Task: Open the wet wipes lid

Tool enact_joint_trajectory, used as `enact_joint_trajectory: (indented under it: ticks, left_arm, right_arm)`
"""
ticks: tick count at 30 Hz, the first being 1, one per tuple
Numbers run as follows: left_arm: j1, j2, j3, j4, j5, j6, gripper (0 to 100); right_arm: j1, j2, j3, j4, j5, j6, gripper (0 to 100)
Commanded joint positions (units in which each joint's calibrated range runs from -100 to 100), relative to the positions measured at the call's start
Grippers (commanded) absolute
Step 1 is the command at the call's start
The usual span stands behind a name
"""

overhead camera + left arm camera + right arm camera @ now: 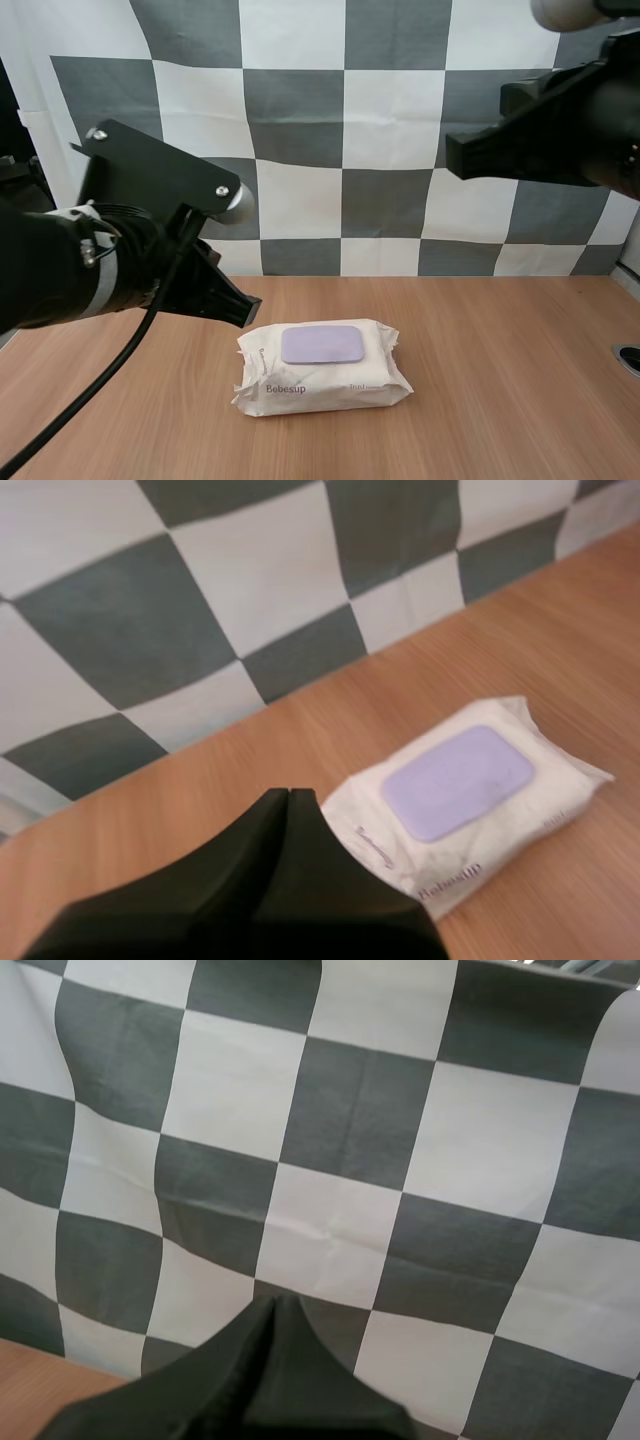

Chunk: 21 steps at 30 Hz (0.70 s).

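A white pack of wet wipes (pixel 322 368) lies flat on the wooden table (pixel 500 400), its lilac lid (pixel 322 344) closed and facing up. My left gripper (pixel 250 308) hovers just left of the pack's near-left corner, well above the table, fingers shut together with nothing between them. From the left wrist the same pack (pixel 470 790) and lid (pixel 457 781) sit just beyond my left gripper (pixel 288 795), whose fingers form one dark wedge. My right gripper (pixel 455 152) hangs high at the upper right, far above the table, shut; in its own wrist view the right gripper (pixel 273 1302) shows as a single wedge.
Bare wood surrounds the pack on all sides. A small dark round fitting (pixel 629 358) sits at the table's right edge.
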Motion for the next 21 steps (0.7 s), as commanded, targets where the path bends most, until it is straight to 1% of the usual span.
enact_joint_trajectory:
  ticks: [1,3,4,6,9,11,16,19,21]
  left_arm:
    - [-0.03,8.12,0.25,-2.86,5.97,12.19,0]
    - [-0.03,9.60,1.28,-2.47,6.41,13.96,0]
    - [-0.03,10.21,2.25,-2.47,6.41,14.99,0]
    - [-0.03,11.37,4.68,-2.47,6.41,17.23,0]
    - [-0.03,12.70,10.04,-1.90,4.84,20.85,0]
    - [-0.03,13.31,13.61,-1.61,1.58,23.44,0]
    - [-0.03,13.89,21.65,-1.84,-7.64,32.55,0]
    - [-0.03,13.89,23.88,-1.84,-10.23,33.61,0]
    - [-0.03,13.89,23.88,-3.15,-10.08,33.61,0]
  right_arm:
    - [0.00,5.95,-3.35,0.23,6.77,-3.26,0]
    - [0.00,8.01,-5.72,1.94,11.57,-9.00,0]
    - [0.00,9.04,-6.79,2.76,14.25,-9.76,0]
    - [0.00,11.04,-8.63,4.18,18.43,-10.41,0]
    - [0.00,13.10,-10.32,4.46,20.03,-10.41,0]
    - [0.00,14.21,-11.24,4.46,20.25,-10.66,0]
    - [0.00,15.76,-11.54,6.00,20.25,-12.87,0]
    - [0.00,16.16,-11.54,6.63,20.25,-13.96,0]
    - [0.00,16.16,-11.54,6.89,19.93,-14.17,0]
